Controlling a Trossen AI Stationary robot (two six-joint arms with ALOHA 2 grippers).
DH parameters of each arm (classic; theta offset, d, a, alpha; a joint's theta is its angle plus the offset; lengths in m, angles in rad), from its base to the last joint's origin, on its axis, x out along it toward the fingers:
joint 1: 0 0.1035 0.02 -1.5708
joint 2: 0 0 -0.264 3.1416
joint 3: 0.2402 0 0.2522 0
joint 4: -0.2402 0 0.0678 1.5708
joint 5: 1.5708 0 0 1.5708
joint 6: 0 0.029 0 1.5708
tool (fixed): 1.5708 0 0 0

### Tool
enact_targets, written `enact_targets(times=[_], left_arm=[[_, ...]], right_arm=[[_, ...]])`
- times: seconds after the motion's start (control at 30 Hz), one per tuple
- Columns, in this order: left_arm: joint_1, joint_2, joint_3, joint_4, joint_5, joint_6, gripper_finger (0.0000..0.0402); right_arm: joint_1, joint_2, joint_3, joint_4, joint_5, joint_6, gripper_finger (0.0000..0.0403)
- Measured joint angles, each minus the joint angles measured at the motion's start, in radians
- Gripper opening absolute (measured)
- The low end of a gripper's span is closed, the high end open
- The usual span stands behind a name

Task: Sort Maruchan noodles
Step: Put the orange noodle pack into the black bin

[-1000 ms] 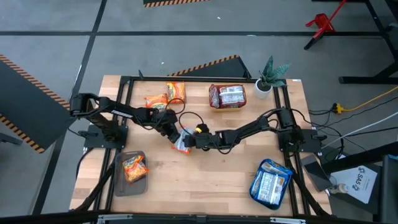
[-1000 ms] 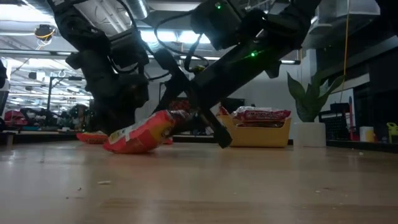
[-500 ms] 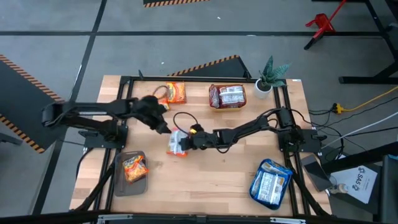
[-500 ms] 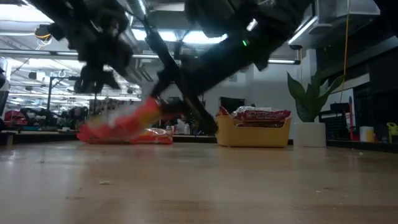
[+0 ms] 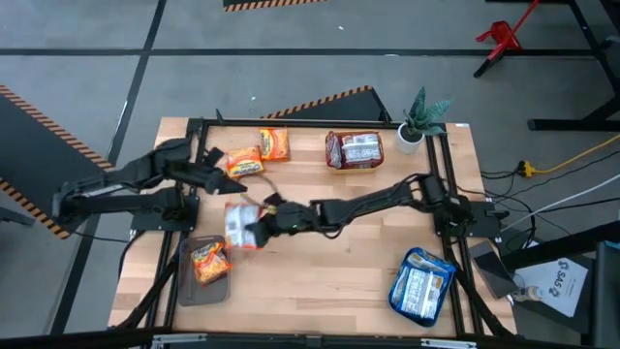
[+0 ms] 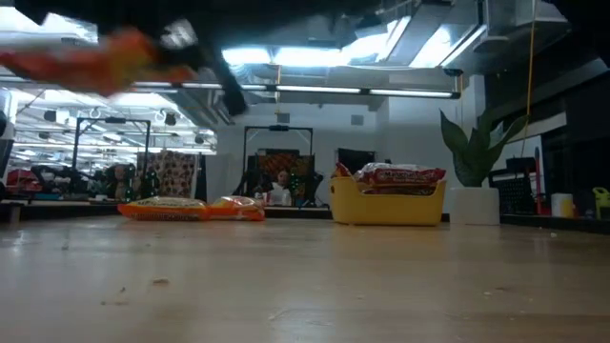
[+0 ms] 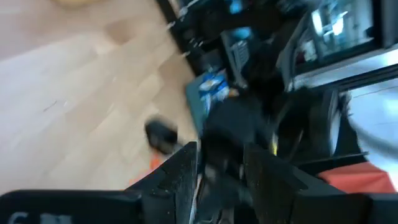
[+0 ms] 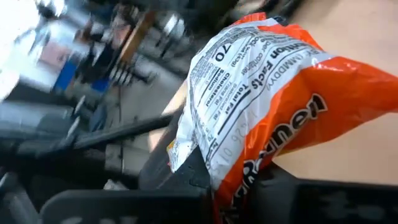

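Observation:
My right gripper [image 5: 258,226] reaches across to the table's left half and is shut on an orange Maruchan packet [image 5: 237,225], whose white printed back [image 8: 249,68] faces the wrist camera. In the low view that packet [image 6: 105,57] is a blur high above the tabletop. Two more orange packets [image 5: 242,160] [image 5: 274,143] lie flat near the far edge. Another orange one rests in the grey tray [image 5: 184,291]. My left gripper [image 5: 213,158] hovers open beside the far packets, holding nothing. My right gripper pinches the orange packet by its edge nearest the arm [image 8: 208,165], coming roughly level from the table's right. The packet sticks out beyond the fingers toward the left, lifted clear of the table. The packet itself hides the fingertips.
The yellow bowl [image 5: 334,165] of red-and-white packets stands at the far middle, with a potted plant [image 5: 421,121] to its right. The teal tray [image 5: 399,301] with blue-and-white packets sits at the near right. Bare wood stretches between these.
The right gripper has carried the orange packet from the table's middle toward the left and near side and raised it off the wood. The left arm has drawn away from that packet toward the table's left and far edge.

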Motion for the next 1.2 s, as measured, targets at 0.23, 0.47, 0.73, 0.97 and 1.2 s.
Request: enact_targets(times=[0.23,0.47,0.73,0.97,1.2], left_arm=[[0.000,-0.128,0.000,0.003,-0.041,-0.019,0.0128],[0.000,-0.186,0.001,0.001,-0.049,-0.018,0.0128],[0.000,-0.212,0.002,0.002,-0.055,-0.014,0.0128],[0.000,-0.210,0.002,0.000,-0.076,0.012,0.0128],[0.000,-0.210,0.002,-0.020,-0.088,0.012,0.0128]], right_arm=[[0.016,0.234,0.391,-0.166,-0.044,-0.071,0.0022],[0.015,0.396,0.573,-0.157,-0.116,-0.049,0.0022],[0.039,0.410,0.567,-0.148,-0.116,-0.121,0.0026],[0.046,0.410,0.576,-0.119,-0.113,-0.204,0.0116],[0.028,0.410,0.577,-0.094,-0.084,-0.229,0.0223]])
